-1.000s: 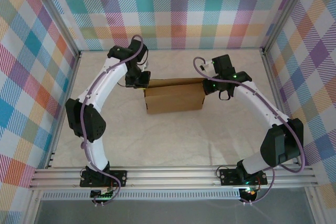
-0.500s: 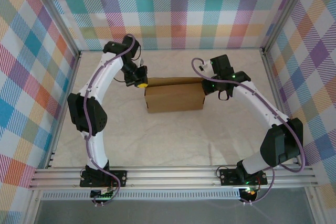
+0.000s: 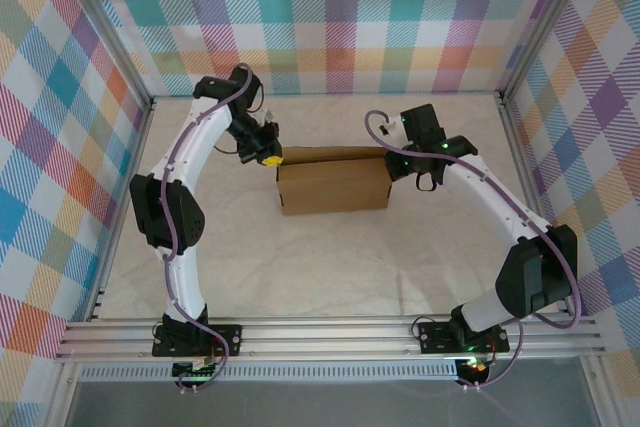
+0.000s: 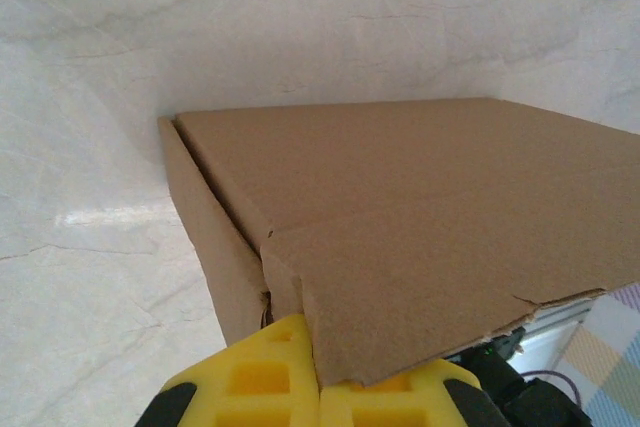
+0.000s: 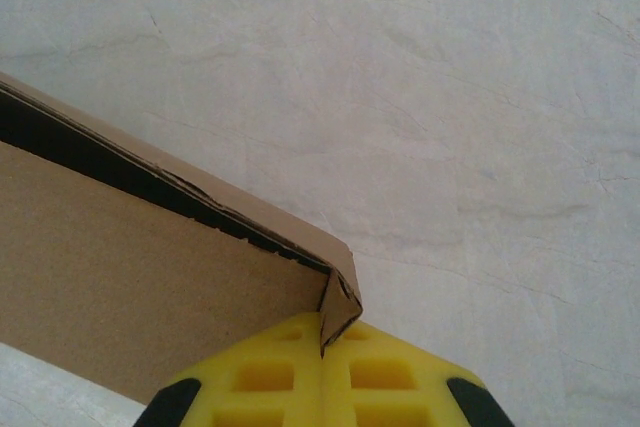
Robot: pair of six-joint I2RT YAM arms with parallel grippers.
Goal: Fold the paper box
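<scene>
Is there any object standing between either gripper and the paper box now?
Nothing visible does. The left gripper, shut, sits at the far left corner of the paper box, and the right gripper, shut, at its far right corner.

A robotics lab test cell is shown. The work area is enclosed on three sides by upright panels (image 3: 330, 17) covered in a bright plaid pattern, and these are held in a frame of bare aluminium profiles (image 3: 100, 22). A pale, marble-patterned tabletop (image 3: 330, 267) is laid inside. Two white jointed arms, left (image 3: 200, 147) and right (image 3: 490, 197), are bolted to a slotted aluminium rail (image 3: 330, 337) at the near edge, and purple cables (image 3: 378, 127) are routed along them.
</scene>
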